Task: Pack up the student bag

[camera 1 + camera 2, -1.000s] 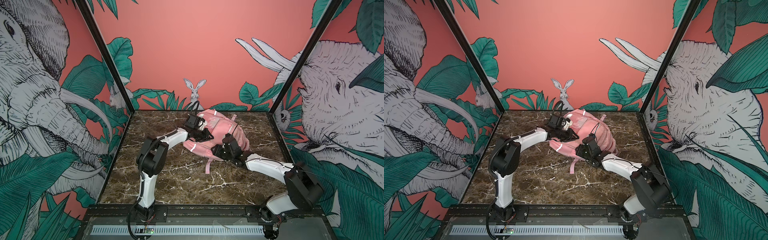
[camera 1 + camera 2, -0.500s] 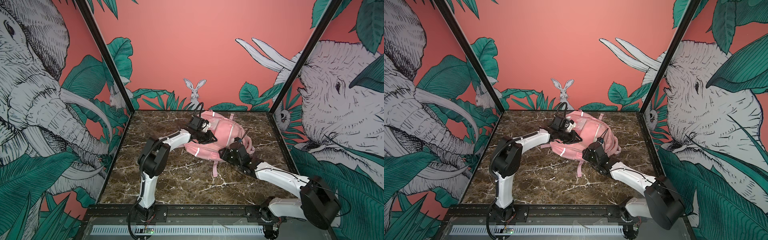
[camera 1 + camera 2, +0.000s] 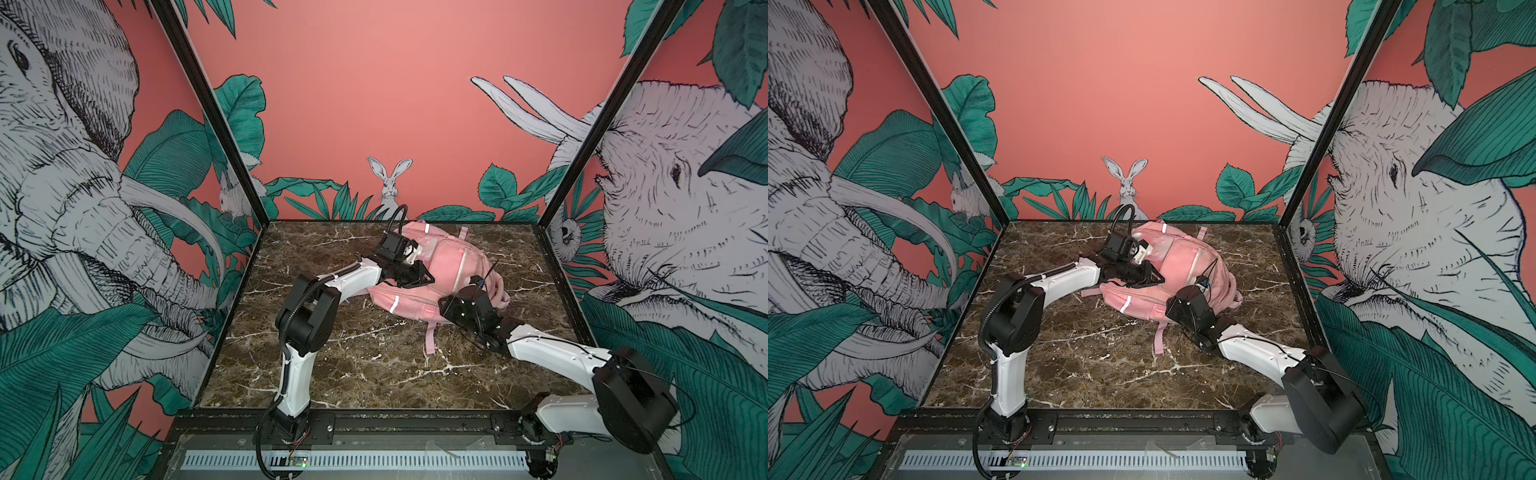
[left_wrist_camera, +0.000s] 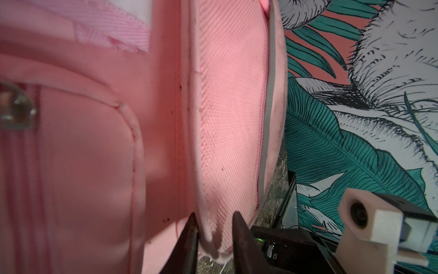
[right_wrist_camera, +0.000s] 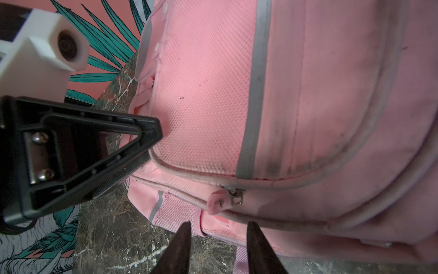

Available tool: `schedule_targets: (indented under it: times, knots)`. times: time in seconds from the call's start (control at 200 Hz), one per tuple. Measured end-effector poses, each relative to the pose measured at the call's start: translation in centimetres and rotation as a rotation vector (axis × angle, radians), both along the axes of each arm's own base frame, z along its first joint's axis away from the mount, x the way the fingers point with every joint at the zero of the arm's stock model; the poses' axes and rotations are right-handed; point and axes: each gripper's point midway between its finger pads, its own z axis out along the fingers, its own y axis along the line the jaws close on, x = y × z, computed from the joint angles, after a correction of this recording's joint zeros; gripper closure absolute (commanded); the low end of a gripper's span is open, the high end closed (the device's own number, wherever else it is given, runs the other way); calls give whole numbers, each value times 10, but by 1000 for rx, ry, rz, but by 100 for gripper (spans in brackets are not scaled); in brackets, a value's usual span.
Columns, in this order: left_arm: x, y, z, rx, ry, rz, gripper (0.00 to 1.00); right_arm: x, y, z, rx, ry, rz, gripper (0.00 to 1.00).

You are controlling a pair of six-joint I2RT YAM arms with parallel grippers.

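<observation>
While student bag (image 3: pixel 440 257) lies on desk (image 3: pixel 353 365), back-centre, L claw (image 4: pixel 214 214) is pinched onto a fabric fold at bag's edge; R claw (image 5: pixel 218 224) has jaws apart, holding nothing, tips just short of zip pull (image 5: pixel 219 201).

A brown marble tabletop (image 3: pixel 332 365) with white veins lies inside a booth of painted walls. The back wall (image 3: pixel 374 83) is coral, with a white rabbit (image 3: pixel 390 183) among green leaves (image 3: pixel 316 199). Elephants cover the left wall (image 3: pixel 62 187) and the right wall (image 3: pixel 673 199). Black posts (image 3: pixel 208 112) mark the corners. A white slotted strip (image 3: pixel 353 460) runs along the front edge.
</observation>
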Motion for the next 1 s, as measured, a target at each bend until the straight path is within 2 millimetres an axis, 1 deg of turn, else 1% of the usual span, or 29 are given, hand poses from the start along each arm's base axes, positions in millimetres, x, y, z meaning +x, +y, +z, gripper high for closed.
schedule_targets:
  times: [0.11,0.215,0.345,0.555,0.84,1.0]
  knots:
    - [0,0,0,0,0,0,73,5,0,-1,27,2,-15,63]
    - [0,0,0,0,0,0,73,14,-3,1,75,-6,-43,63]
    - [0,0,0,-1,-1,0,73,20,-6,3,118,-11,-64,63]
    - [0,-1,0,-1,2,2,72,22,-1,-5,154,14,-63,65]
    - [2,0,-1,4,-2,9,72,23,3,-7,205,24,-74,69]
    - [2,0,-1,5,-2,10,72,21,5,-7,205,23,-78,71]
